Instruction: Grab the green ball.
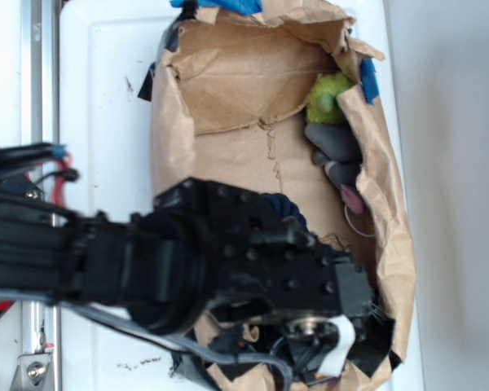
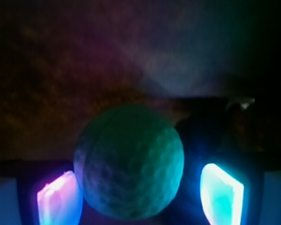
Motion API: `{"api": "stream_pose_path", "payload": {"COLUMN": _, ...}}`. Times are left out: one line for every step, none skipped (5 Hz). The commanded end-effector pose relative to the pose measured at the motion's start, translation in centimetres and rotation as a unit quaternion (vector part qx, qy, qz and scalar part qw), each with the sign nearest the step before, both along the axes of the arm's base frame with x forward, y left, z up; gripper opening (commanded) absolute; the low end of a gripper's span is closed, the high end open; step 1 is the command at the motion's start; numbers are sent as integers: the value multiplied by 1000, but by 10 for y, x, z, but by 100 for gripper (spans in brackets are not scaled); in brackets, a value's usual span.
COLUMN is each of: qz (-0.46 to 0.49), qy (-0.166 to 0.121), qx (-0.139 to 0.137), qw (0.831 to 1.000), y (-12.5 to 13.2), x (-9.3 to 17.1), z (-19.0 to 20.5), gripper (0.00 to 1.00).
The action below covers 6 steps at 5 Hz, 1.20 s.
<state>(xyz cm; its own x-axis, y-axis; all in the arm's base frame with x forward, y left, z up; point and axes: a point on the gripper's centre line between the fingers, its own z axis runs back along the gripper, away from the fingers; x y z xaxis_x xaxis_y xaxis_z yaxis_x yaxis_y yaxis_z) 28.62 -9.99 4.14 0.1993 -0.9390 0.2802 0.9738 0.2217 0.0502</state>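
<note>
White tabletop [image 1: 106, 98] w/ a metal rail [image 1: 39, 81] down the left side, and a torn brown paper bag [image 1: 253, 90] lying open on it, blue tape [image 1: 368, 80] stuck on the rim here and there. Inside the bag up top right there's a fuzzy lime-yellow plush toy [image 1: 329, 96], w/ something grey [image 1: 336, 148] just below it and touching it, plus a bit of pink [image 1: 352, 198] under that. A dark navy thing [image 1: 284, 205] peeks out right behind the arm, can't tell much more about it tbh

The black robot arm [image 1: 228, 257] comes in from the left and covers most of the lower bag, so the ext view doesn't show the fingers or the ball at all

Wrist cam is super dark. The green ball [image 2: 129, 168] sits off-centre between the two glowing pads, pink one [image 2: 59, 199] on the left and cyan one [image 2: 221, 193] on the right. The gripper [image 2: 140, 197] fingers are apart: left pad is right up against the ball, right pad has a dark gap to it, so not clamped afaict. Ball surface looks dimpled, brownish paper blurry behind it
</note>
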Motion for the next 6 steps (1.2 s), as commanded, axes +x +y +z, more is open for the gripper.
{"api": "stream_pose_path", "payload": {"qz": -25, "qy": 13, "qx": -36, "qw": 999, "y": -15, "x": 1, "z": 12, "gripper": 0}}
{"api": "stream_pose_path", "payload": {"qz": -21, "qy": 13, "qx": -34, "qw": 999, "y": -13, "x": 1, "z": 11, "gripper": 0}}
{"api": "stream_pose_path", "payload": {"qz": -2, "qy": 10, "qx": -43, "qw": 999, "y": -4, "x": 3, "z": 22, "gripper": 0}}
{"api": "stream_pose_path", "payload": {"qz": 26, "qy": -2, "qx": -63, "qw": 998, "y": 12, "x": 4, "z": 40, "gripper": 0}}
{"api": "stream_pose_path", "payload": {"qz": 96, "qy": -7, "qx": -73, "qw": 993, "y": 43, "x": 8, "z": 60, "gripper": 0}}
{"api": "stream_pose_path", "payload": {"qz": 170, "qy": 7, "qx": -61, "qw": 983, "y": 70, "x": 11, "z": 69, "gripper": 0}}
